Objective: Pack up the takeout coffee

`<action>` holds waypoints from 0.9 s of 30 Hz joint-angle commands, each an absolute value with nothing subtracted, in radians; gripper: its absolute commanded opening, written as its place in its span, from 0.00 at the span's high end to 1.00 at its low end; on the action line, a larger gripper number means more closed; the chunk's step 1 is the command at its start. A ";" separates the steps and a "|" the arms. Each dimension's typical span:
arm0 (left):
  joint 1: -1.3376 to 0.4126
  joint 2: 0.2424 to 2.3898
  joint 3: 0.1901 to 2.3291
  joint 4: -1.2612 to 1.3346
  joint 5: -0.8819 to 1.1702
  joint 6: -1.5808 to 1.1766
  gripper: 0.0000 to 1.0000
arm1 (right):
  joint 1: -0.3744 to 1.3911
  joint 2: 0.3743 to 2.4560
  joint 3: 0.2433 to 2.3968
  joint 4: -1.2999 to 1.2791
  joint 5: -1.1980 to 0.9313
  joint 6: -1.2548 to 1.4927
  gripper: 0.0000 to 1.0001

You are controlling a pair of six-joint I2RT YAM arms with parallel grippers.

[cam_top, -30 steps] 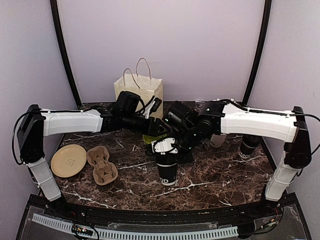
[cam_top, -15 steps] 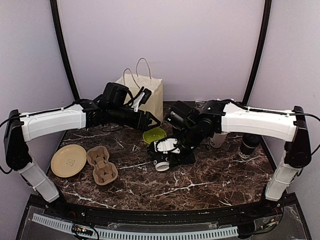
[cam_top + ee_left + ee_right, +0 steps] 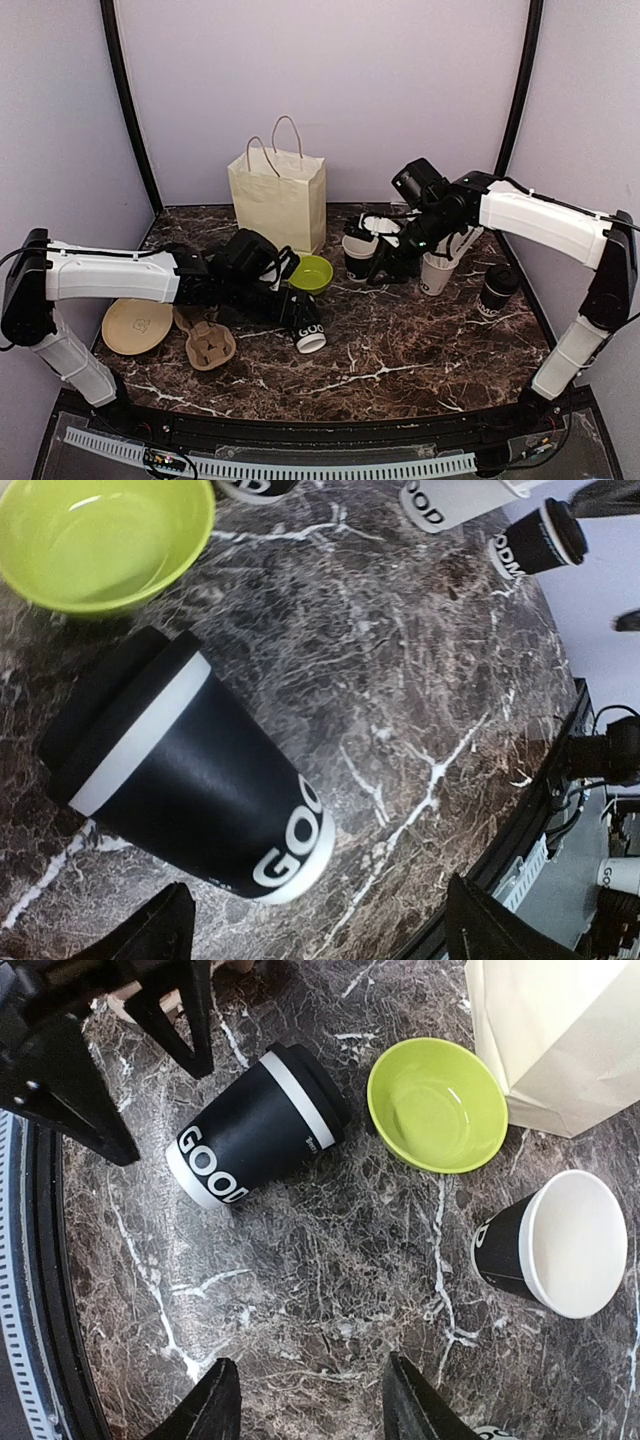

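**Lying tipped beside green bowl [image 3: 312, 272]: lidded coffee cup [image 3: 305, 330]**

It rests on the marble table [image 3: 420, 340], ungripped. The left gripper [image 3: 315, 925] gapes wide and empty just beside it. The right gripper [image 3: 315, 1400], parted and empty, hangs near an open cup [image 3: 560, 1245].

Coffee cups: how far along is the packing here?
Done: one cup is lidded, but lies on its side. In hand: nothing; left gripper and right gripper are both open and empty. Left: that cup, two unlidded cups and a second lidded cup are outside the bag; the carrier holds none.
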State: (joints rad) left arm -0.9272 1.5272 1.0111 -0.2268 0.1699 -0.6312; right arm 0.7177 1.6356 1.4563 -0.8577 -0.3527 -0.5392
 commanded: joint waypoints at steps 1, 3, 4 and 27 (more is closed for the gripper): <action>-0.921 1.571 0.999 -0.239 0.139 -0.767 0.10 | 0.722 1.608 1.448 -0.810 -0.399 -0.504 0.52; -0.920 1.593 1.003 -0.253 0.119 -0.792 0.10 | 0.721 1.605 1.437 -0.806 -0.406 -0.503 0.52; -0.918 1.599 1.006 -0.257 0.106 -0.797 0.09 | 0.721 1.602 1.431 -0.804 -0.407 -0.502 0.52; -0.848 1.794 1.101 -0.258 0.083 -0.819 0.06 | 0.721 1.665 1.431 -0.784 -0.437 -0.480 0.52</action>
State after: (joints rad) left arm -0.8509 1.7973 1.0817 -0.2333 0.0868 -0.8452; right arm 0.7162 1.6360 1.4029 -0.7998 -0.4065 -0.4961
